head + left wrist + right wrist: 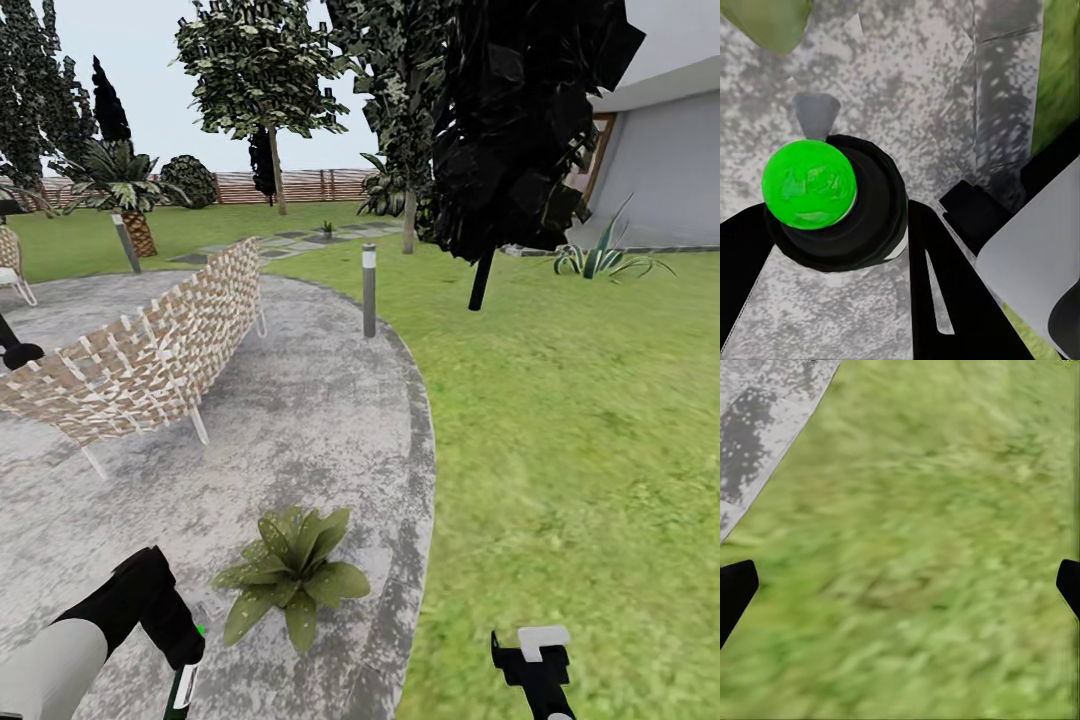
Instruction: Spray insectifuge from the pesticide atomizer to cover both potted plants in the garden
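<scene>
Left gripper [832, 247] around pesticide atomizer [821, 199]

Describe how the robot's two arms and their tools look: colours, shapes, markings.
The left arm has a pale grey, rounded forearm shell ending in a black wrist; its tool has black fingers. The right tool is black and blocky with a white rectangular plate on top; in the right wrist view its black fingertips are blunt.

The gravel patio [300, 420] is showing a rough, mottled grey stone surface. The lawn [580, 420] is looking soft and matt. The chair [150, 350] at left of the frame is displaying woven tan wicker. The atomizer [832, 202] is wearing a glossy green dot [808, 186] on smooth black plastic.
</scene>
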